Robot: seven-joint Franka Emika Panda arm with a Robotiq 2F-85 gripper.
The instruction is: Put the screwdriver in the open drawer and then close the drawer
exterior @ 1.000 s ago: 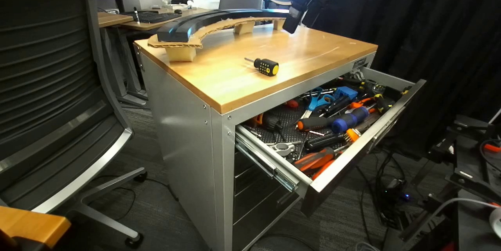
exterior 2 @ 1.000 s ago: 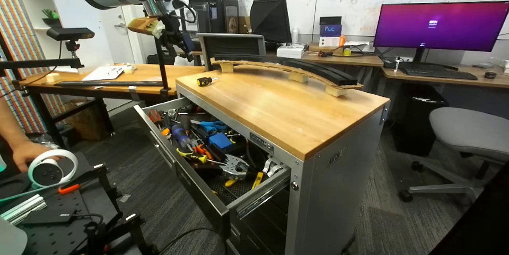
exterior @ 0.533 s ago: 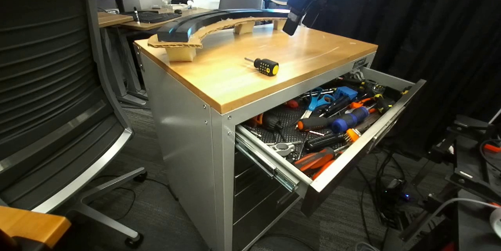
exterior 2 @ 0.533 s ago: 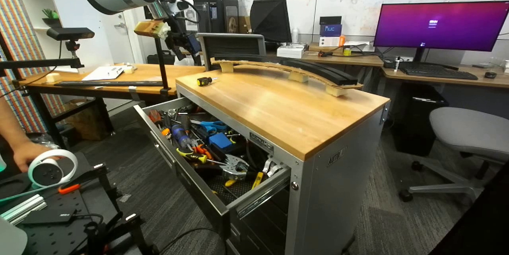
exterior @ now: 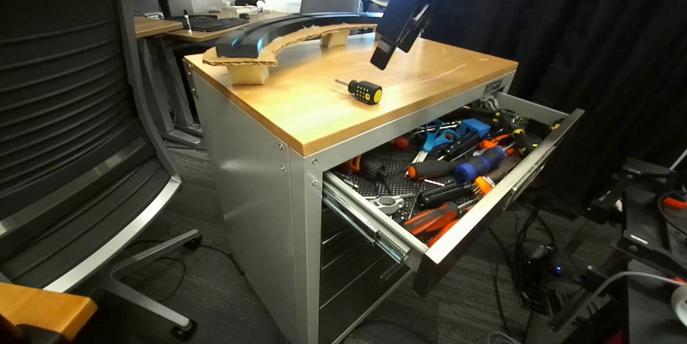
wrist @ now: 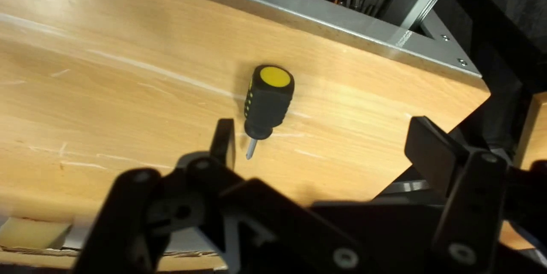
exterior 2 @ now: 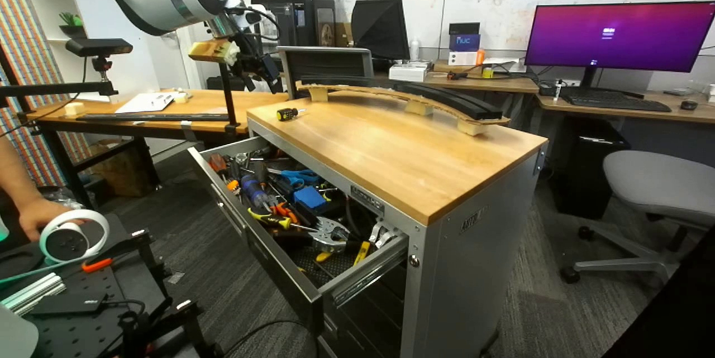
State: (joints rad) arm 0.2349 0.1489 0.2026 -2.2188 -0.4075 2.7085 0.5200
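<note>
On the bench (exterior 2: 380, 140), toward the side of the open drawer (exterior: 483, 205), lies the screwdriver (wrist: 270, 101), and my hand (wrist: 325, 140), spread wide and grasping nothing, has just come nearer, so picking it up is probably next.

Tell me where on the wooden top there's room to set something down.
Widest bare wood: between the screwdriver, the curved black rail and the open drawer. A smaller patch lies between the screwdriver and the top's nearest corner. Crowded: the drawer, packed with tools.
</note>
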